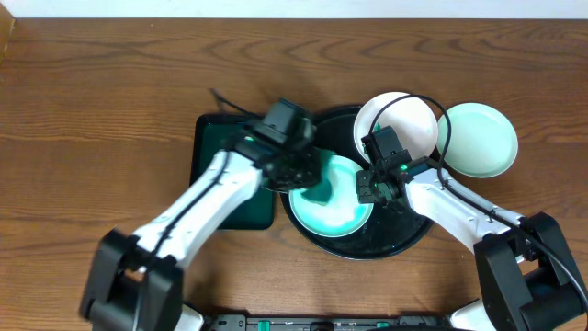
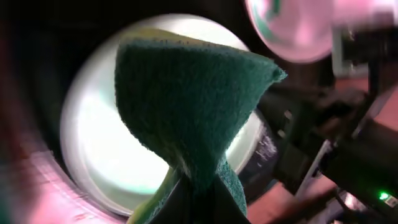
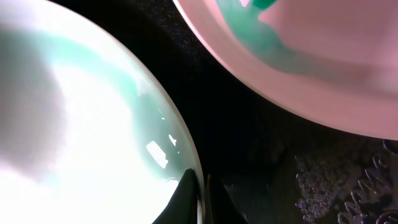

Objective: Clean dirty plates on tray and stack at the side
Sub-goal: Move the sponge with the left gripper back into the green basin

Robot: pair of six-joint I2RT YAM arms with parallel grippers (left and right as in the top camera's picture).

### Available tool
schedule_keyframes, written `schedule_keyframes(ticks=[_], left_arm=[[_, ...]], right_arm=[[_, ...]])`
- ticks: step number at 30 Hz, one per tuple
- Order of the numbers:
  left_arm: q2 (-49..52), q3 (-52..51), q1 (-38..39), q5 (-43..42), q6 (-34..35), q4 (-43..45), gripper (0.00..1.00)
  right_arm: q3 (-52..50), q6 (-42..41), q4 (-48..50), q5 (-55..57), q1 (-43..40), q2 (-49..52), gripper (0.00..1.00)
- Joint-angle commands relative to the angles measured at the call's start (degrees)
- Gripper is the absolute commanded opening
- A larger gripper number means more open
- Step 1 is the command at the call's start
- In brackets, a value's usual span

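Scrubbing is over: a smeared mint plate [image 1: 342, 216] lies in the black tray [image 1: 395, 241], directly beneath the left jaws, which are clamped on a green sponge [image 2: 193, 106]. The right jaws are closed thin on its rim. A green-streaked white plate [image 1: 404, 124] sits just beyond the right jaws, and a second mint plate [image 1: 478, 138] rests on the surface to their outer side. A scrub likely goes best if the right jaws pin the rim firmly while the sponge sweeps flat, without dragging the plate.
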State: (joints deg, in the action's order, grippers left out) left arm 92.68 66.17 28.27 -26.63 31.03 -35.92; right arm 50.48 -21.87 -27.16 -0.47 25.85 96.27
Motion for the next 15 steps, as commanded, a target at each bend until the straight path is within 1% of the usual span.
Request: schedule_keyframes(ticks=[1,5,7,12,15], left_arm=[[-2.0,0.7,-4.5,7.9,-2.9,-2.8,0.07],[-2.1,0.7,-10.2,16.1,-4.1,-8.2,0.08],[-2.1,0.7,-12.5,19.3,-5.8,-10.6,0.08],[-2.1,-1.0,-16.5,22.4,-10.2,-12.9,0.08],[-2.0,-3.1,-18.0,24.2,-10.2,-12.9,0.08]], right_arm=[[-0.3,-0.1,0.6,-0.4,0.5,0.5,0.01],[-0.3,-0.1,0.6,-0.4,0.5,0.5,0.01],[-0.3,-0.1,0.6,-0.4,0.5,0.5,0.01],[-0.3,-0.1,0.6,-0.4,0.5,0.5,0.01],[-0.3,-0.1,0.6,-0.4,0.5,0.5,0.01]])
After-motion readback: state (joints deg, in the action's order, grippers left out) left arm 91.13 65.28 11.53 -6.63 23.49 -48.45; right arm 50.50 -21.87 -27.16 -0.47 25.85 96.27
